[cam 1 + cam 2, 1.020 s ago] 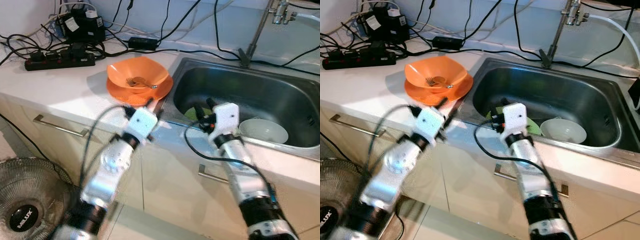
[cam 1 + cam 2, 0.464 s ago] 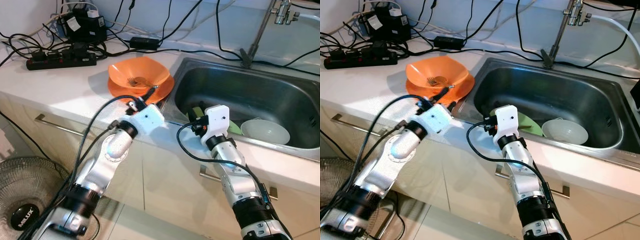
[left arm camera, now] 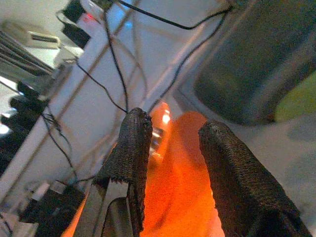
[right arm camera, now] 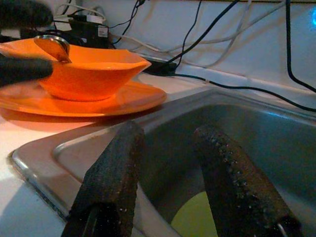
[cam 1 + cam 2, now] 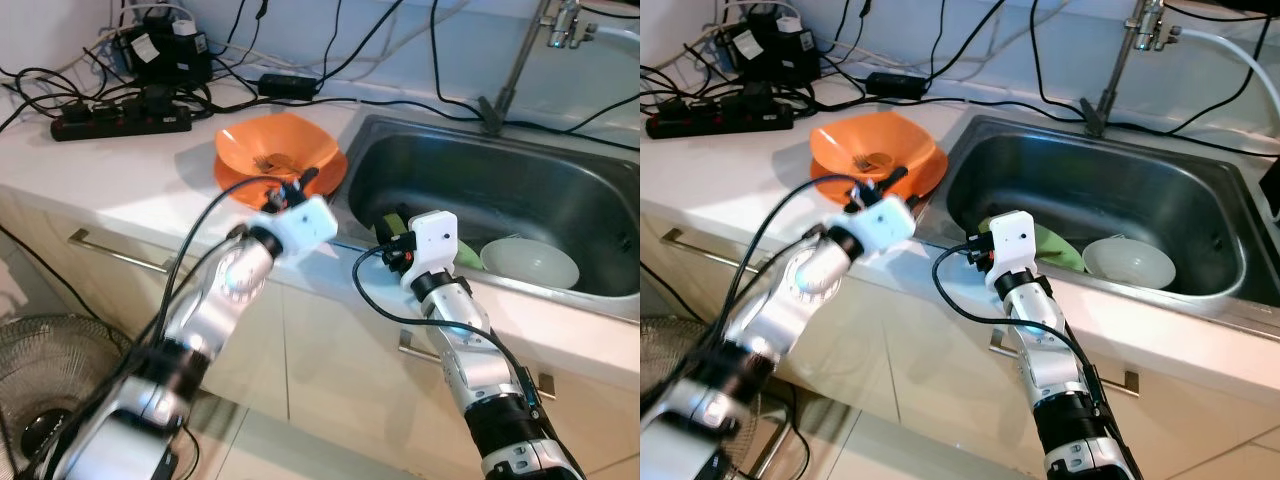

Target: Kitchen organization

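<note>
An orange bowl [image 5: 273,149] with a fork [image 5: 277,163] in it sits on an orange plate [image 5: 330,172] on the counter [image 5: 130,170], just left of the steel sink [image 5: 480,190]. The left gripper [image 3: 170,148] hovers at the near rim of the plate, fingers apart with nothing between them. The right gripper [image 4: 168,168] reaches over the sink's front edge, fingers also apart and empty, above a green plate [image 5: 1055,248] that lies in the basin beside a white bowl [image 5: 1127,263].
</note>
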